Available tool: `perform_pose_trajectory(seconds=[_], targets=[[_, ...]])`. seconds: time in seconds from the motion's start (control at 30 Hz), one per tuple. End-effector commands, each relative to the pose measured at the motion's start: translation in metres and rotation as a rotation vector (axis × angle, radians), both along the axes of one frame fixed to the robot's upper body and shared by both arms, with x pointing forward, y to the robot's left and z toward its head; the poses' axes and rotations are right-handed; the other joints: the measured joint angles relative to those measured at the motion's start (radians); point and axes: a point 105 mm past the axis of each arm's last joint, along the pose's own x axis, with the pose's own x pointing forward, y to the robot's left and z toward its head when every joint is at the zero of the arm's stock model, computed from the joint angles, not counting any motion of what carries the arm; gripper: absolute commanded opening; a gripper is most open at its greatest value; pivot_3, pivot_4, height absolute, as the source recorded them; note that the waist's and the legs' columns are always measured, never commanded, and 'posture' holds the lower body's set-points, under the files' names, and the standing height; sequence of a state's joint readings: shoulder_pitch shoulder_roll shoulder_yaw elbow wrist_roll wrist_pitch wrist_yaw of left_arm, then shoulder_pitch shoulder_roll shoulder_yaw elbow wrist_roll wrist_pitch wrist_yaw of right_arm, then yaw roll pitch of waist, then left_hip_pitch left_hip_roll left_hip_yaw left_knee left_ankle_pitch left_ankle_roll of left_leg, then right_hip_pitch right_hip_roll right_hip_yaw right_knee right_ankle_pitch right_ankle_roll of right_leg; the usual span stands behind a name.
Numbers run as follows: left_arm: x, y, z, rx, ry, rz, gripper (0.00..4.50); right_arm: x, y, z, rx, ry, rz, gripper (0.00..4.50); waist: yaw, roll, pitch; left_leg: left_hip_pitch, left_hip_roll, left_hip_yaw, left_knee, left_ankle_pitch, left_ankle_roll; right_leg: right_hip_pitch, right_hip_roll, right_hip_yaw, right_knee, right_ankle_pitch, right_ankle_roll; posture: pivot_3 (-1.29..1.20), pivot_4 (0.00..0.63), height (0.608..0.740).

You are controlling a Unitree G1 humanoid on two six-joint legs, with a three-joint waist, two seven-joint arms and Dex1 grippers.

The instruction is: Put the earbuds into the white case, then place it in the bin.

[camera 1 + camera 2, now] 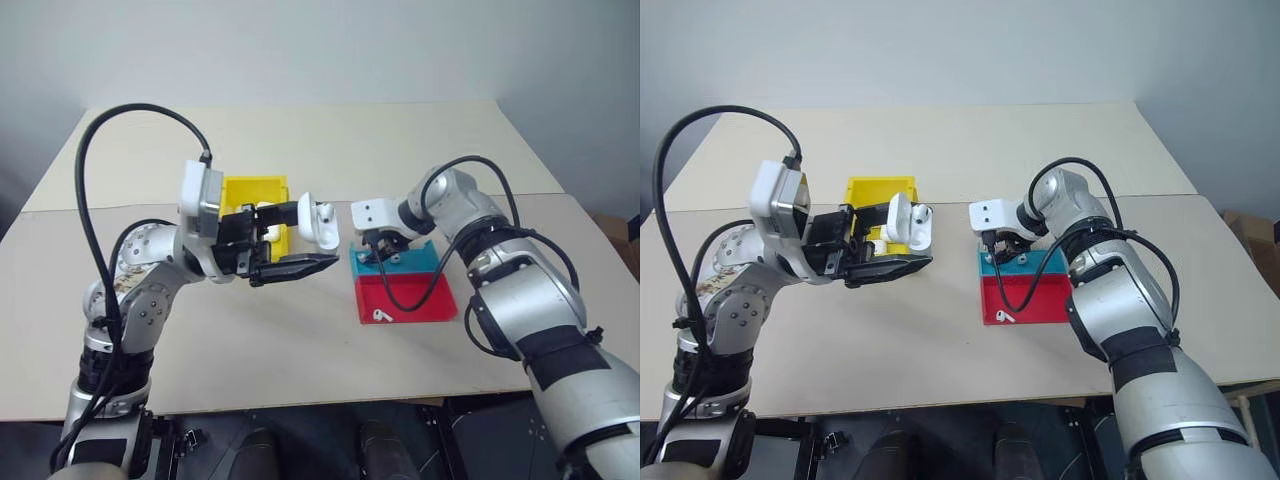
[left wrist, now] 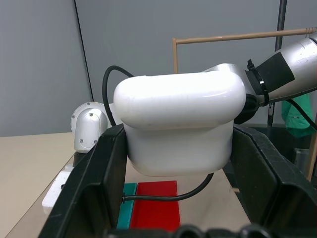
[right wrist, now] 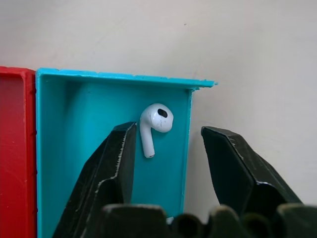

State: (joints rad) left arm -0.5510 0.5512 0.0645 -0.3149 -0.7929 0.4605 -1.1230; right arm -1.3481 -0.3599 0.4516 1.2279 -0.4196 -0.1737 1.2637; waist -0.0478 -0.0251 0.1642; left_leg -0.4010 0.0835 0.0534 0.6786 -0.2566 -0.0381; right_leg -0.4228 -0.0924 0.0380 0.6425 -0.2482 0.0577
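The flat plastic tray [image 1: 440,300], red in its nearer half and blue in its farther half, serves here as the landmark on the table [image 1: 300,350]. In the red half, close to its near left corner, one tiny glossy white stemmed earbud [image 1: 380,316] lies alone. Over the blue half the right gripper [image 3: 166,163] points down, and its two black fingers [image 3: 111,168] stand partly open with nothing between them. Another white earbud [image 3: 153,126] lies on the blue floor just beyond the fingertips, a little toward the left finger, near the far wall of that half. Its stem points back toward the gripper and its round head points away, so its long axis runs along the fingers and not across the gap; I judge that the coming move is a short reach forward and down, then a closing across the stem. The right arm is clearly the nearer one to the earbuds in the tray. To the left of the tray, lifted above the table, the left gripper [image 1: 300,240] holds the small glossy white rounded case [image 1: 322,224]; its fingers are closed on the two sides of the case body, and the lid seems open. Farther left and behind it stands the small bright yellow rectangular plastic bin [image 1: 253,190]. I can read no brand, label or writing on any of these things.
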Motion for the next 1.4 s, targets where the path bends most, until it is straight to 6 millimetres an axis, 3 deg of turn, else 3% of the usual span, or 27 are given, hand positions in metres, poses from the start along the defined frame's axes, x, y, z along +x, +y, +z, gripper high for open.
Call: perform_pose_trajectory(seconds=[0.03,0.43,0.63,0.77,0.93,1.07,1.23,1.4], targets=[[-0.006,0.003,0.013,-0.023,-0.056,-0.002,2.81,0.002,0.003,0.005,0.012,-0.020,-0.007,2.52,0.000,0.000,0.000,0.000,0.000,0.000,0.000,0.000,0.000,0.000,0.000,0.000,0.000,0.000,0.000,0.00,0.150,0.740],[-0.008,0.004,0.012,-0.023,-0.057,0.009,2.81,0.000,0.001,-0.005,-0.017,0.004,-0.010,2.52,0.001,0.000,0.000,0.000,0.000,0.000,0.000,0.000,0.000,0.000,0.000,0.000,0.000,0.000,0.000,0.00,0.150,0.740],[-0.008,0.005,0.013,-0.024,-0.058,0.013,2.81,0.000,-0.001,-0.010,-0.028,0.015,-0.021,0.64,0.001,0.000,0.000,0.001,0.000,0.000,0.000,0.000,0.000,0.001,0.000,0.000,0.000,0.000,0.000,0.00,0.150,0.740],[-0.008,0.005,0.013,-0.024,-0.055,0.012,2.81,0.000,-0.001,-0.008,-0.004,0.015,-0.032,0.62,0.001,0.000,0.000,0.001,0.000,0.000,0.000,0.000,0.000,0.001,0.000,0.000,0.001,0.000,0.000,0.00,0.150,0.740],[-0.007,0.004,0.013,-0.024,-0.048,0.003,2.81,0.002,-0.005,0.009,0.080,0.009,-0.057,0.62,0.001,0.000,0.000,0.001,0.000,0.000,0.000,0.000,0.000,0.001,0.000,0.000,0.001,0.000,0.000,0.00,0.150,0.740],[-0.005,0.004,0.015,-0.036,-0.039,-0.013,2.81,-0.001,-0.020,0.043,0.248,0.004,-0.085,0.62,0.008,0.000,0.000,-0.001,0.000,-0.001,0.000,0.000,0.000,0.000,0.000,-0.001,0.000,0.000,0.000,0.00,0.150,0.740],[-0.003,0.003,0.014,-0.047,-0.027,-0.034,2.81,-0.035,-0.040,0.068,0.432,-0.065,-0.125,0.62,0.019,0.000,0.000,-0.002,0.000,-0.002,0.000,0.000,0.000,0.000,0.000,-0.002,-0.001,0.000,0.000,0.00,0.150,0.740],[-0.003,-0.001,0.013,-0.061,-0.012,-0.073,2.81,-0.104,-0.038,0.094,0.880,-0.054,-0.142,0.62,0.032,0.000,0.000,-0.002,0.000,-0.002,0.001,-0.001,0.001,-0.001,0.000,-0.001,0.001,0.000,0.000,0.00,0.150,0.740]])
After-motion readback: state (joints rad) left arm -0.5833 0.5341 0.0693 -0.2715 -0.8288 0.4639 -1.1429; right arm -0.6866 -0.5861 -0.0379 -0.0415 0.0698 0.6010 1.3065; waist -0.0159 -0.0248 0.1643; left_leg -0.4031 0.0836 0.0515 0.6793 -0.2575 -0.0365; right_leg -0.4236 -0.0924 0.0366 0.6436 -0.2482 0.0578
